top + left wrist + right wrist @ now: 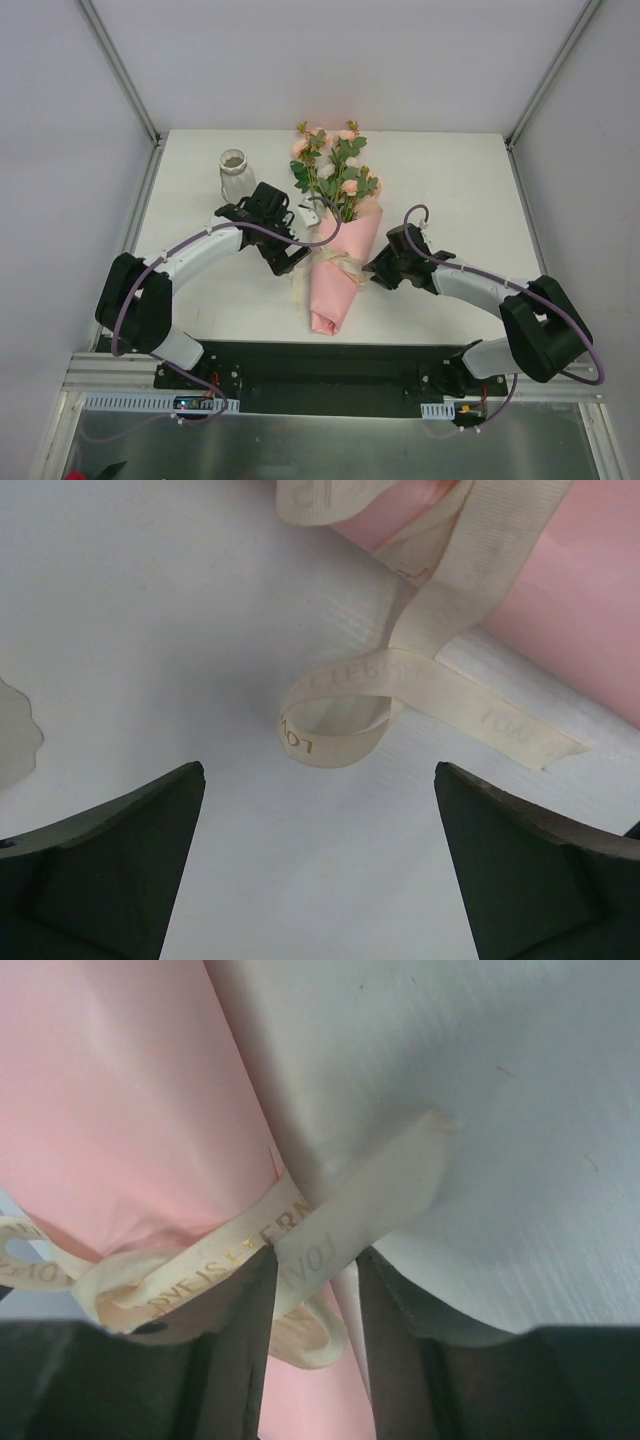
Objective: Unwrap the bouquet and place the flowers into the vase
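Straddling the ribbon (pixel 225 1252) tail to untie the bouquet (pixel 345 262), the right gripper (pixel 315 1268) held jaws half-apart, grip uncertain; the left gripper (pixel 318 780) gaped wide.

white table (pixel 460 200), bouquet (pixel 350 240) lying, vase (pixel 234 175) upright

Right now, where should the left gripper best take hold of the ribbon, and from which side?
Take the ribbon at its curled loop, not the flat tail. Come straight down with the left gripper: the loop stands on edge on the table between the open fingers, so they can probably close across it. The tail lies flat and gives little to pinch.
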Tool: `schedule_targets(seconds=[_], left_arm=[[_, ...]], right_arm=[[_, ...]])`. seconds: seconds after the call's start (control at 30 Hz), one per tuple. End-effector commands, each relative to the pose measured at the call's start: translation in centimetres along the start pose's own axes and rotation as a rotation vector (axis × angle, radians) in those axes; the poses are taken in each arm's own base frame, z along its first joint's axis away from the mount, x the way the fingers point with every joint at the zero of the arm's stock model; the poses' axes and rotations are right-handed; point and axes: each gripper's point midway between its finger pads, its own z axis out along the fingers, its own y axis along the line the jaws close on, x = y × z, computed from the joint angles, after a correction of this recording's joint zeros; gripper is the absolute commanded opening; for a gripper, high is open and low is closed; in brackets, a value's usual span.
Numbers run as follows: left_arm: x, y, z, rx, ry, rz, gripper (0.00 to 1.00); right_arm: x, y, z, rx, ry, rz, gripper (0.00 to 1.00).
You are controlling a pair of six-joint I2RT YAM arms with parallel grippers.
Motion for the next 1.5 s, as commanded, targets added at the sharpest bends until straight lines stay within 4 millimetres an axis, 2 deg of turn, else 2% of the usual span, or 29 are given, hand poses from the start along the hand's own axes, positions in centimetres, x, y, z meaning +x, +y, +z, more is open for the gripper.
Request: schedule_targets(seconds=[0.0,0.13,0.27,0.43,0.53,0.63,0.67,0.77,0.8,0.87,0.9,0.97,1.0,1.2,1.3,1.4,1.47], left_arm=[[-0.8,0.1,1.5,-0.016,-0.019,0.018,0.99],[-0.3,-0.4,2.6,0.001,0.003,0.038,0.99],[0.3,-1.3,3.6,0.018,0.036,0.091,0.99],[0.8,-1.8,4.6,0.045,0.058,0.089,0.99],[0.8,-2.1,5.0,0.061,0.057,0.080,0.99],[1.0,-2.4,5.4,0.068,0.064,0.085,0.83],[1.0,-2.4,5.5,0.068,0.066,0.086,0.72],[1.2,-2.6,5.6,0.073,0.070,0.085,0.51],[1.3,-2.6,5.6,0.072,0.072,0.085,0.36],[1.3,-2.5,5.4,0.065,0.070,0.083,0.24],[1.2,-2.4,5.4,0.058,0.072,0.082,0.13],[1.1,-2.1,5.2,0.042,0.069,0.080,0.03],[1.2,-1.8,5.1,0.025,0.077,0.081,0.00],[1.1,-0.6,4.0,-0.058,0.075,0.080,0.00],[1.6,0.5,3.3,-0.127,0.095,0.078,0.00],[2.3,1.4,2.5,-0.189,0.111,0.071,0.00],[2.6,2.7,1.5,-0.269,0.129,0.063,0.00]], right_arm=[[-1.2,0.2,0.2,-0.014,-0.066,0.036,0.37],[-1.4,-0.5,0.3,0.006,-0.079,0.025,0.25],[-1.7,-1.0,0.1,0.017,-0.099,0.007,0.18],[-2.5,-0.8,-0.7,0.010,-0.142,-0.006,0.05],[-2.9,-0.5,-1.3,-0.006,-0.160,-0.018,0.01],[-3.2,-0.5,-1.8,-0.009,-0.179,-0.027,0.01],[-3.2,-0.5,-2.0,-0.008,-0.182,-0.031,0.01],[-3.7,-0.5,-2.6,-0.013,-0.208,-0.036,0.01],[-4.0,-0.4,-3.0,-0.019,-0.223,-0.038,0.01],[-4.3,-0.6,-3.3,-0.019,-0.235,-0.036,0.01],[-4.6,-0.5,-3.7,-0.029,-0.245,-0.038,0.01],[-4.8,-0.7,-3.9,-0.025,-0.253,-0.041,0.01],[-5.0,-0.5,-4.3,-0.036,-0.260,-0.043,0.01],[-6.3,-0.6,-5.8,-0.057,-0.300,-0.047,0.01],[-6.7,-0.4,-6.6,-0.075,-0.312,-0.059,0.01],[-7.0,-0.7,-7.3,-0.074,-0.329,-0.061,0.01],[-7.2,-1.3,-7.8,-0.060,-0.340,-0.057,0.01]])
